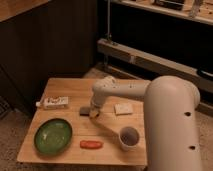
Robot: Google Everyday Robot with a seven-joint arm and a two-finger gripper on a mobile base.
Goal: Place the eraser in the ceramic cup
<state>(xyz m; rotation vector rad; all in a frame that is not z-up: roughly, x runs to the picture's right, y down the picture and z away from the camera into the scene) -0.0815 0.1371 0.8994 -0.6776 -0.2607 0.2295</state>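
The eraser [84, 110] is a small flat grey block lying on the wooden table [65, 87], near its middle. My gripper [94, 113] hangs from the white arm and sits right beside the eraser's right end, low over the table. The ceramic cup [128, 138] is a small pale round cup with a darker inside, standing at the table's front right, apart from the gripper and eraser.
A green plate [53, 135] lies at the front left. An orange-red oblong piece [91, 144] lies near the front edge. A cream-white square pad [123, 108] lies right of the gripper. A white tube-like item [53, 103] lies at the left. My arm's large white body [172, 125] covers the right side.
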